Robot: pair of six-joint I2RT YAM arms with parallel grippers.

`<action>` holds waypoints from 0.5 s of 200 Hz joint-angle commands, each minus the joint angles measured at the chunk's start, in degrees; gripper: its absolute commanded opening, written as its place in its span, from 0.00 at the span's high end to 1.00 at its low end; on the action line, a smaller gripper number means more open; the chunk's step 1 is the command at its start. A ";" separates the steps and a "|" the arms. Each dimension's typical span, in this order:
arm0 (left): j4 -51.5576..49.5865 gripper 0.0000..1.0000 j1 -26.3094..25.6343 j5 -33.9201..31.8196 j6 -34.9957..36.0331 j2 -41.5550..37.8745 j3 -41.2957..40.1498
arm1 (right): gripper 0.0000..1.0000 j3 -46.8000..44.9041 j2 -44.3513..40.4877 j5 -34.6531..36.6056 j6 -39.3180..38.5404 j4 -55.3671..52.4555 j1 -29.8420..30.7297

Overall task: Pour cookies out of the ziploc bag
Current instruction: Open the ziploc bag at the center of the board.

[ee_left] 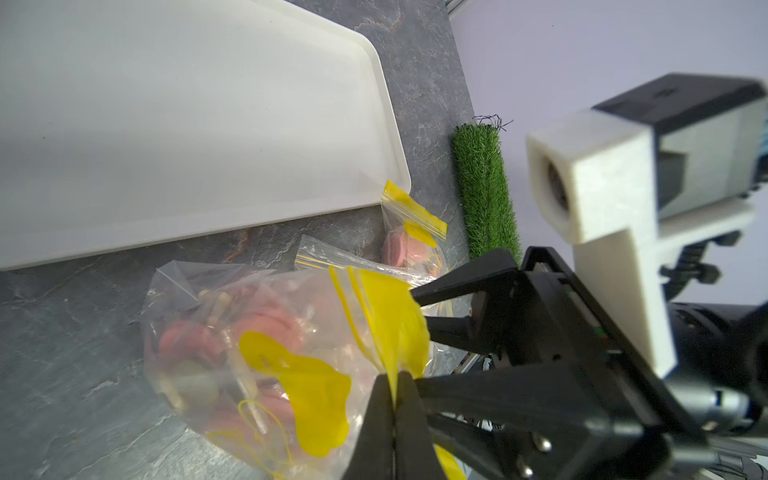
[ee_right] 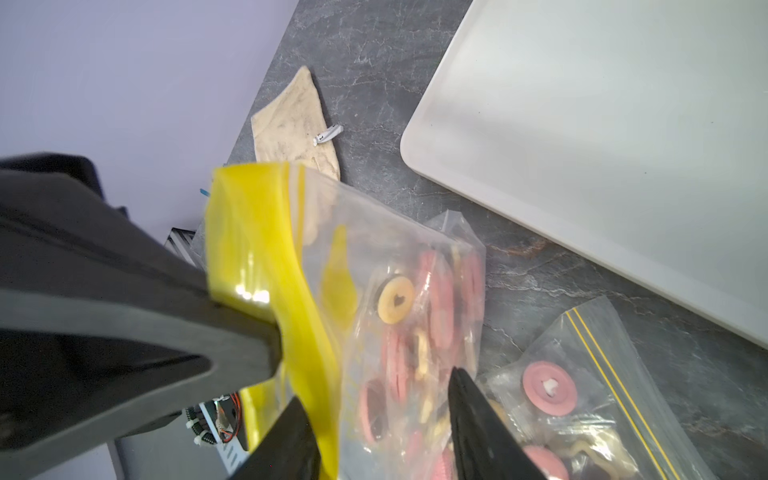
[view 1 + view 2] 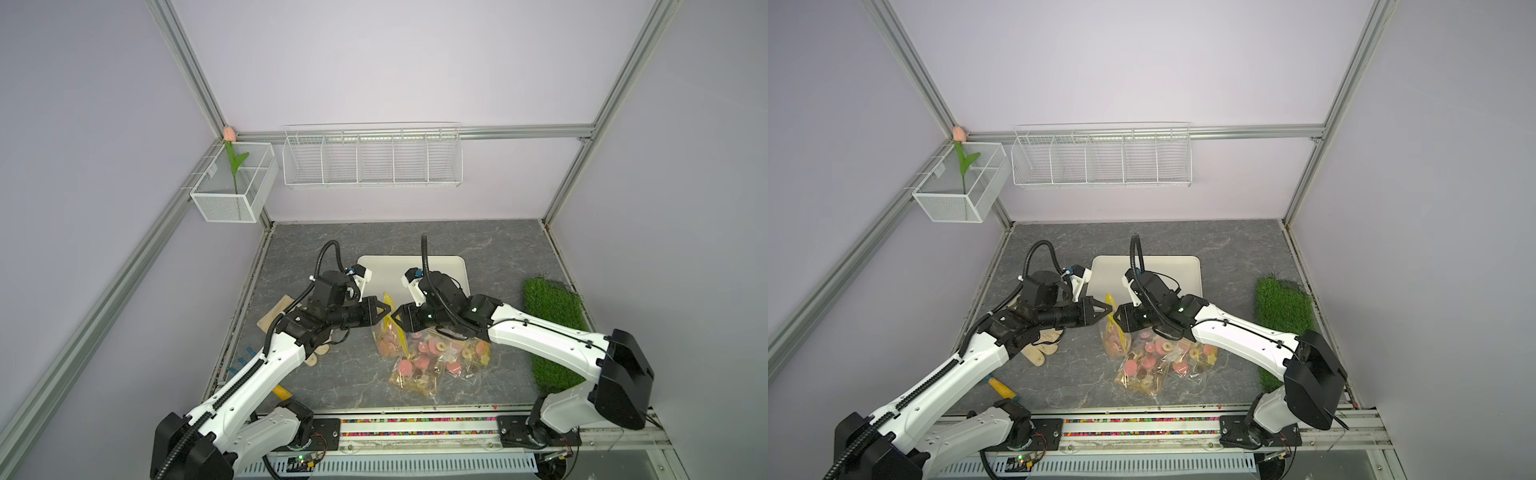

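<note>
Pincers of two robot arms meet tip to tip at the mouth of a ziploc bag. The left pincer is pressed together, pinching the bag's yellow zip strip. The right pincer is spread, with a black finger on either side of the same strip; whether they touch it cannot be told.

The bag hangs from the pinch and its bottom seems to rest on the table, just beside the near edge of a tray. The cookies are all inside bags, and the tray is bare. The task looks barely begun: tipping and emptying are left to do. Whether the seal is parted is unclear.

The bag is thin, clear, crinkled film with a yellow printed blotch. The cookies are small flat discs, mostly matte pink, plus a beige ring with a heart-shaped hole. The tray is smooth, cream-white and round-cornered, with a low rim. The table is grey and stone-veined. More small bags of cookies lie beside the held one. A strip of fake grass lies farther off.
</note>
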 commanded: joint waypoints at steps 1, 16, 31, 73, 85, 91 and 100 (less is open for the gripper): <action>-1.39 1.00 -0.05 -2.19 1.40 -1.28 2.26 | 0.56 1.58 2.10 -1.04 -0.10 -2.88 -0.10; -0.73 1.00 -0.05 -2.24 0.97 -1.68 2.03 | 0.58 2.60 3.16 -1.45 -0.64 -4.59 -0.30; -0.78 1.00 -0.05 -3.01 1.23 -1.87 2.20 | 0.59 2.44 3.34 -2.68 -0.92 -4.15 -0.45; -6.82 1.00 -0.05 -5.65 4.46 -2.09 4.88 | 0.81 1.07 1.54 -3.37 -0.41 -2.79 -1.39; -8.30 1.00 -0.05 -5.84 5.80 -2.14 5.42 | 0.85 0.92 0.86 -3.50 -0.32 -2.75 -1.84; -9.12 1.00 -0.07 -5.89 6.29 -2.03 5.75 | 0.86 0.84 0.49 -3.56 -0.39 -2.84 -2.04; -10.50 1.00 -0.05 -5.89 6.95 -1.70 6.34 | 0.87 0.75 -0.11 -3.43 -0.50 -3.12 -2.39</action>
